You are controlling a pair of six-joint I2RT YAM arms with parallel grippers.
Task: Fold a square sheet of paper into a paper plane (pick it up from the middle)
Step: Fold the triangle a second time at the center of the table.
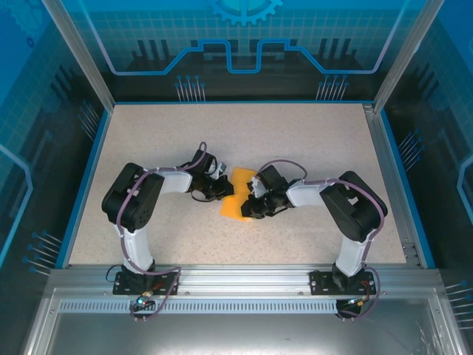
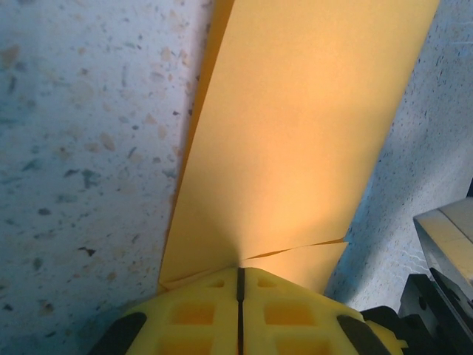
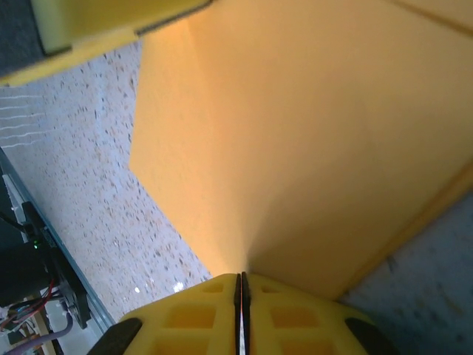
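We're over the middle of the desk (image 1: 310,140), and both hands have met at the sheet of paper (image 1: 238,194). From above it's an orange-yellow shape, no longer a flat square: one part points toward the far side and another reaches toward the near edge. The left hand (image 1: 219,187) comes at it from the left, and the right hand (image 1: 256,205) from the right. The two are close together with the paper between them.

Down on the left wrist camera, the left hand (image 2: 240,275) is clamped tight, its yellow fingertips (image 2: 196,314) pressed together with only a thin dark seam between them. The paper (image 2: 295,140) comes straight out of that pinch and fans up and away over the speckled desk (image 2: 81,148). Just above the fingertips we can see the edge of a second layer crossing the sheet.

On the right wrist camera it's not quite the same story. The right hand (image 3: 241,279) is still slightly open at the paper (image 3: 310,140), which spreads out from the fingertips as a broad orange panel. A folded edge runs along its lower right, above the desk (image 3: 96,192).

So we have one closed hand and one slightly open, both at the same sheet. We can't tell whether any part of the paper touches the desk.
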